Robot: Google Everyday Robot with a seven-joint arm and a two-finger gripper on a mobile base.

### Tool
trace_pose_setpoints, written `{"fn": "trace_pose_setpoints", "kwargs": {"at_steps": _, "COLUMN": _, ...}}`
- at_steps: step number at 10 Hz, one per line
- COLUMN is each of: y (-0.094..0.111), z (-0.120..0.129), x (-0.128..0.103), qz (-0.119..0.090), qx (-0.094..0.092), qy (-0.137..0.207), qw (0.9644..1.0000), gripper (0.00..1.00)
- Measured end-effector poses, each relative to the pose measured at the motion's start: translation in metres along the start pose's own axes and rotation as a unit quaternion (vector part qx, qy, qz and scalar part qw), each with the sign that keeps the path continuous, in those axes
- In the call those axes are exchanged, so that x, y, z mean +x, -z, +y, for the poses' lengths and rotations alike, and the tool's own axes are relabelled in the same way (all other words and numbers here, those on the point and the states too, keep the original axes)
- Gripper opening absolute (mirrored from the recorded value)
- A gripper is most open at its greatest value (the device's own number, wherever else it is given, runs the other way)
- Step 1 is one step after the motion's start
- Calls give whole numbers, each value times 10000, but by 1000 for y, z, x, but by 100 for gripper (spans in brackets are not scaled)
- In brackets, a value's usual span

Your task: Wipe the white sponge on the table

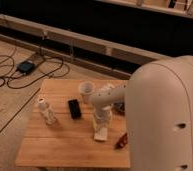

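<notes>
The gripper point(101, 127) points straight down with its fingers closed, touching the far end of the small flat cream-white rectangular sponge point(100, 134). The sponge lies right of centre on the light-brown wooden plank table point(55, 145), right of a flat black phone point(74, 108).

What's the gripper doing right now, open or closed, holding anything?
Gripper: closed on the white sponge, down at the table, near its right side.
</notes>
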Motion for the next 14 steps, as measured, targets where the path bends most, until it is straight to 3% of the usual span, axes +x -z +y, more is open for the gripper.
{"fn": "trace_pose_setpoints", "kwargs": {"at_steps": 3, "y": 7, "z": -4, "x": -28, "qz": -135, "qx": 147, "qy": 42, "qw": 9998, "gripper": 0}}
{"fn": "trace_pose_setpoints", "kwargs": {"at_steps": 7, "y": 11, "z": 20, "x": -60, "qz": -287, "qx": 210, "qy": 250, "qw": 9991, "gripper": 0}}
{"fn": "trace_pose_setpoints", "kwargs": {"at_steps": 10, "y": 3, "z": 46, "x": -66, "qz": -248, "qx": 240, "qy": 543, "qw": 9979, "gripper": 0}}
{"fn": "trace_pose_setpoints", "kwargs": {"at_steps": 14, "y": -3, "z": 87, "x": -54, "qz": -203, "qx": 135, "qy": 896, "qw": 9957, "gripper": 0}}
